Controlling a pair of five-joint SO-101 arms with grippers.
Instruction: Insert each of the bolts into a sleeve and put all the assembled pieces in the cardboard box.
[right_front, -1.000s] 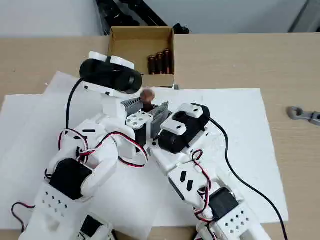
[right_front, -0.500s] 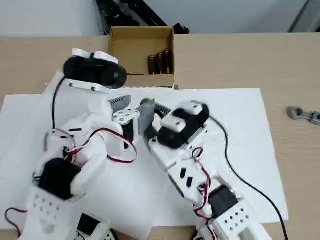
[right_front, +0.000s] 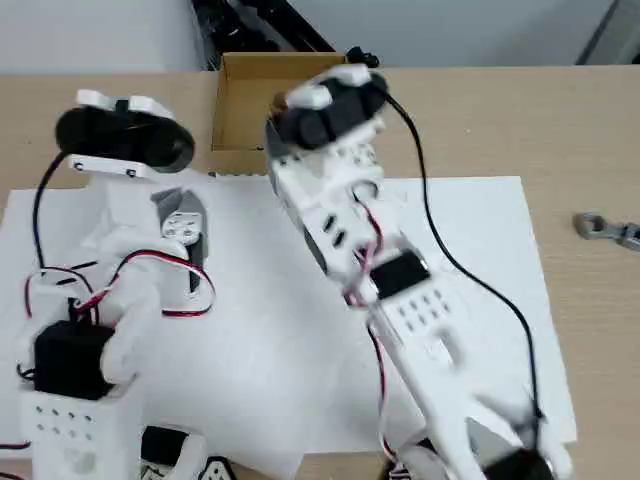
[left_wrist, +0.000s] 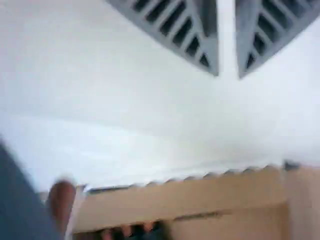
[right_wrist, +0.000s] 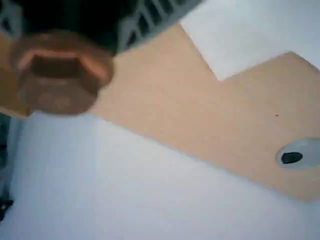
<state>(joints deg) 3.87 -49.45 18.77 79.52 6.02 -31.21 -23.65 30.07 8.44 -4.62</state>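
**Loaded right claw (right_front: 292, 100) over the cardboard box (right_front: 240, 105)**

The right claw is clamped on a brown piece (right_wrist: 60, 75), with the cardboard box just beneath it. The left claw (left_wrist: 228, 74), barely parted and empty, hangs above white paper (right_front: 290, 340), the box beyond its tips.

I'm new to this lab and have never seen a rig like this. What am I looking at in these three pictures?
Two small robot arms sit side by side at a table. The high view comes from a fixed camera looking down. The other two views come from a camera on each arm's wrist. On the table lie white paper, a cardboard box and, off to one side, a metal tool. The left pincer hangs over the paper, slightly open and empty. The right pincer is at the box and grips a brown piece, apparently a bolt in its sleeve. More brown pieces lie in the box.
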